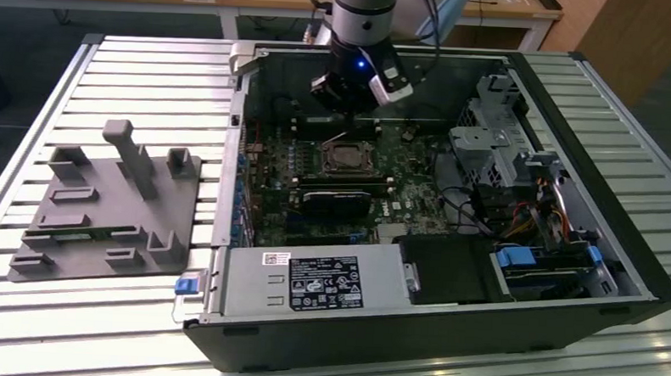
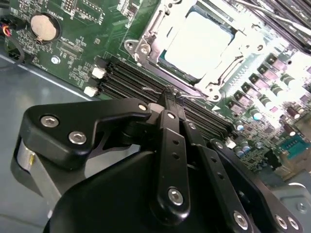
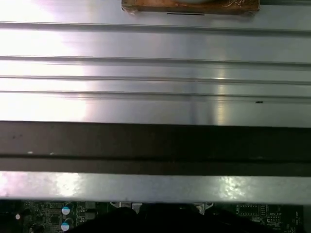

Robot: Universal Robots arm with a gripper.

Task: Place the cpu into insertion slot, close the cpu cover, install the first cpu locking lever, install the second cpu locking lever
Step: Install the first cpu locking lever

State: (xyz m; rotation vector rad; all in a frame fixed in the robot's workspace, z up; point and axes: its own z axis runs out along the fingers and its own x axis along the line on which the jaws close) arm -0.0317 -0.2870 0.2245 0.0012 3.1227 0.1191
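Note:
The cpu (image 2: 199, 43) lies flat in the insertion slot (image 1: 343, 159) on the green motherboard, its silver top bright under the light. The silvery cpu cover (image 2: 146, 36) frames it and looks laid down around it. My gripper (image 2: 168, 96) has its black fingers (image 2: 170, 145) pressed together with nothing between them, and their tip is at a thin metal locking lever rod (image 2: 194, 96) along the socket's edge beside the memory slots. In the exterior view my gripper (image 1: 348, 112) hangs inside the open case, just behind the socket.
The computer case (image 1: 604, 251) lies open on a slatted aluminium table (image 3: 155, 73). A black card (image 1: 338, 197) sits in front of the socket, and drive cages and cables (image 1: 506, 161) are at the exterior view's right. A grey fixture block (image 1: 108, 203) stands on the table at the left.

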